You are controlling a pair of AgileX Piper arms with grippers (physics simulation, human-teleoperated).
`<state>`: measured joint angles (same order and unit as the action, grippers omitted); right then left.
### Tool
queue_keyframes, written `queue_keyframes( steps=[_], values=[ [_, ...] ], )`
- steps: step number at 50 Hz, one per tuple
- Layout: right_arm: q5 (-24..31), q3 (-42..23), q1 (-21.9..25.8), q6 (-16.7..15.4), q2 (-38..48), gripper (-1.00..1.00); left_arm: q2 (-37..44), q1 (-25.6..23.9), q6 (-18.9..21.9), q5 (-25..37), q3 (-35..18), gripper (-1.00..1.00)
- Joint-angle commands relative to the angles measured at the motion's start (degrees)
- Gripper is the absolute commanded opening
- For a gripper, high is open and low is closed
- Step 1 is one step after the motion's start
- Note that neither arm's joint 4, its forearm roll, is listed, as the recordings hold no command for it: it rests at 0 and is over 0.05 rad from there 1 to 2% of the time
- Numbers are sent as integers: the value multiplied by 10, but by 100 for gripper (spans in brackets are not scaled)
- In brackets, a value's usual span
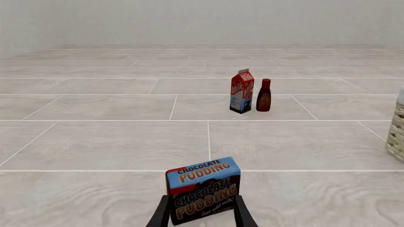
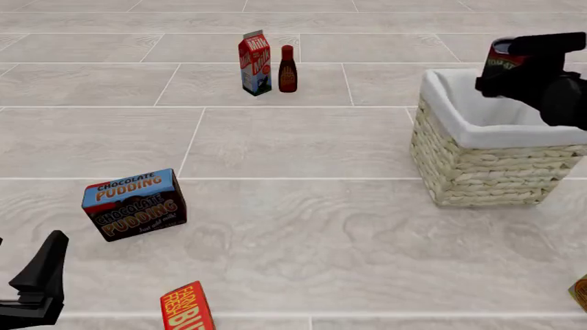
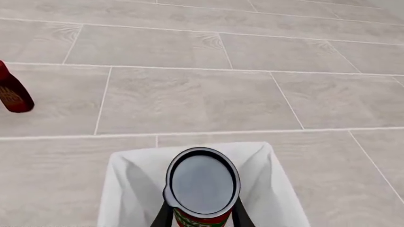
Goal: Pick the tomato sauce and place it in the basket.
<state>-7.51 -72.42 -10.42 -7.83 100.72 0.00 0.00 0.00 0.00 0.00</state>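
Note:
My right gripper (image 2: 502,74) is shut on the tomato sauce (image 2: 501,56), a small can with a red label and green band. It holds the can in the air over the far rim of the basket (image 2: 486,172). In the right wrist view the can's metal end (image 3: 202,182) sits between the fingers (image 3: 240,218), above the basket's white lining (image 3: 126,189). My left gripper (image 2: 32,247) is open and empty at the near left. It points at the chocolate pudding box (image 2: 134,204), which stands apart from it.
A milk carton (image 2: 256,63) and a dark red bottle (image 2: 287,69) stand side by side at the far middle. An orange-red box (image 2: 186,307) lies near the front edge. Another object's corner (image 2: 579,292) shows at the right edge.

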Motion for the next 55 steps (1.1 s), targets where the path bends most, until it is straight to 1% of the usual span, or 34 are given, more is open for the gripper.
queue_keyframes(
  steps=[1, 30, 55],
  values=[
    [-8, 10, -4, 16, 4, -100, 0, 0, 0, 0, 0, 100],
    [-10, 12, -10, 17, 23, -100, 0, 0, 0, 0, 0, 100],
    [-21, 21, -17, 18, 38, -100, 0, 0, 0, 0, 0, 100]
  ],
)
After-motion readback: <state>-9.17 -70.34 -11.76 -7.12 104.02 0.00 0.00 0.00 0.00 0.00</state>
